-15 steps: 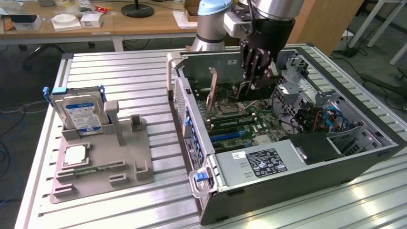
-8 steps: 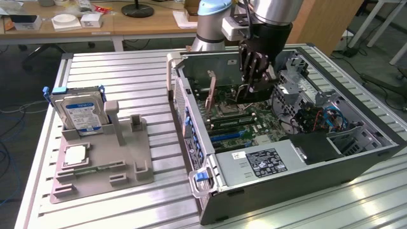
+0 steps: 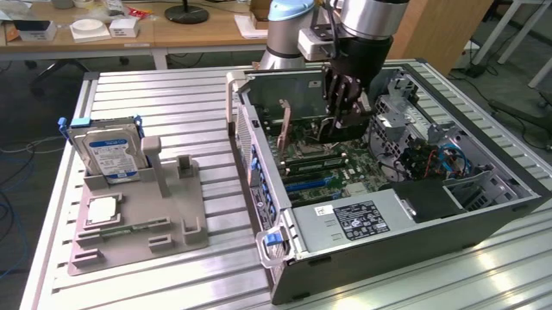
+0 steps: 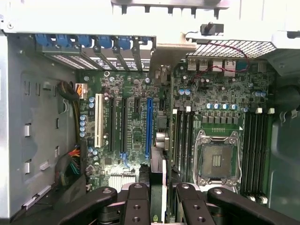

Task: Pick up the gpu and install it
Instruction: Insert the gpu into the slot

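Pincer (image 3: 343,121), jaws part-closed, clamps the gpu (image 4: 157,185) edge-on above the motherboard (image 4: 136,117), near eleven o'clock inside the open case (image 3: 414,248) in the exterior view. Judgement: the card edge should run parallel to the blue slot (image 4: 149,124) and go in under even pressure; tilt risks jamming.

Ribbed aluminium table (image 3: 155,97), grooves running across the top. Bearing two items directly: grey holder tray (image 3: 125,250), lying flat toward the exterior view's left; open computer case (image 3: 388,252), laid on its side toward the exterior view's right. Set near each other, seemingly not touching, gap plainly visible.
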`<state>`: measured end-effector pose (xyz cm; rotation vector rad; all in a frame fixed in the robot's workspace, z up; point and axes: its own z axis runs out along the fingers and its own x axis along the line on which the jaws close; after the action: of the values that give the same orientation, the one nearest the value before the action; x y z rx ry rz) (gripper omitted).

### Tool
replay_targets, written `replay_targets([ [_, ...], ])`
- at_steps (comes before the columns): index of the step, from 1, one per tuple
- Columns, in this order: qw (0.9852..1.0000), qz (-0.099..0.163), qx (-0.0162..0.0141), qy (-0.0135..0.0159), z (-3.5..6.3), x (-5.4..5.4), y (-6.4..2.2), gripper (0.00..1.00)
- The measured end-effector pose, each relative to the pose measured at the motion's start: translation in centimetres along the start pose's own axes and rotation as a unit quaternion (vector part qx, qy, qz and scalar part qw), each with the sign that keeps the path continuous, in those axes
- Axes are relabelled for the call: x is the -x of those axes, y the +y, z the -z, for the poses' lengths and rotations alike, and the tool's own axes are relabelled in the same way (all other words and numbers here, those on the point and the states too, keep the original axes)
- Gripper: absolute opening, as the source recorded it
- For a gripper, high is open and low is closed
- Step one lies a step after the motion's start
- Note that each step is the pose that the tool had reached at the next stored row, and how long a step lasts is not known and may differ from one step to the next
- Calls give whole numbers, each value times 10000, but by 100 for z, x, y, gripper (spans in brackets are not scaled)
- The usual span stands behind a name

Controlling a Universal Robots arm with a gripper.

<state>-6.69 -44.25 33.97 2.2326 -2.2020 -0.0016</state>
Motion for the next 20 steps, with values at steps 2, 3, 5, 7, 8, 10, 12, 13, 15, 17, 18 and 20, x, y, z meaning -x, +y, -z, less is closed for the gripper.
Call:
replay_targets([
  [2, 10000, 0, 0, 0, -33, 0, 4, 27],
  [3, 10000, 0, 0, 0, -47, 0, 5, 27],
  [5, 10000, 0, 0, 0, -71, 0, 9, 27],
  [7, 10000, -1, 0, 0, -92, 1, 14, 27],
  [8, 10000, 0, 0, 0, -103, 1, 17, 27],
  [10, 10000, -1, 0, 0, -120, 1, 24, 27],
  [12, 10000, -1, 0, 0, -137, 1, 30, 27],
  [13, 10000, 0, 0, 0, -146, 1, 32, 27],
  [15, 10000, 0, 0, 0, -165, 1, 34, 27],
  [17, 10000, 0, 0, 0, -185, 1, 36, 27],
  [18, 10000, 0, 0, 0, -193, 1, 36, 27],
  [20, 10000, 0, 0, 0, -214, 1, 37, 27],
])
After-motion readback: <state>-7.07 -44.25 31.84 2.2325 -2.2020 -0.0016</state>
